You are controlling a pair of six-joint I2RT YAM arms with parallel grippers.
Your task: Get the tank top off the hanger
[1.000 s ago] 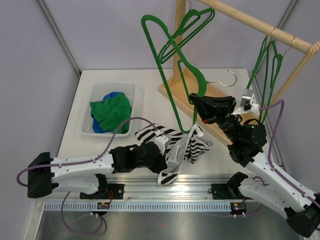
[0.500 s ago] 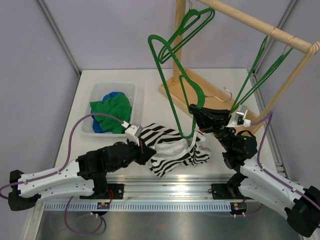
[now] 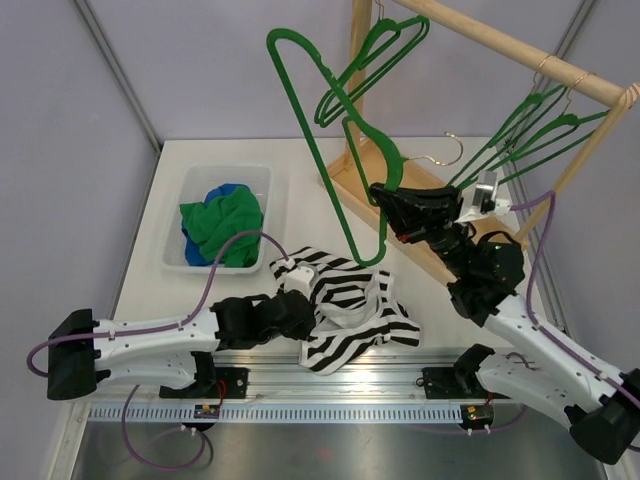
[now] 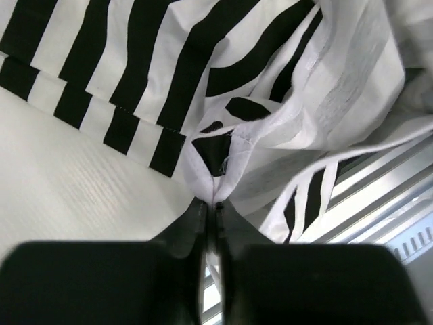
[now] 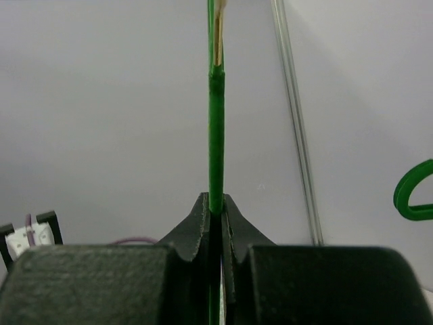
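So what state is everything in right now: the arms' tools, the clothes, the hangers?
Tank top: crumpled on the table, seemingly clear of the green hanger.
Left tool: shut on a fold of the tank top.
Right tool: shut on the green hanger's rod.
Green hanger: held up in the air, bare.
Bin: holds green and blue clothes.
Wooden rack: upright, spare hangers hanging from it.

No readable text, label, brand, number or sign appears in any of the views.

Green hanger (image 5: 216, 135) upright, pinched between fingers (image 5: 196, 230)
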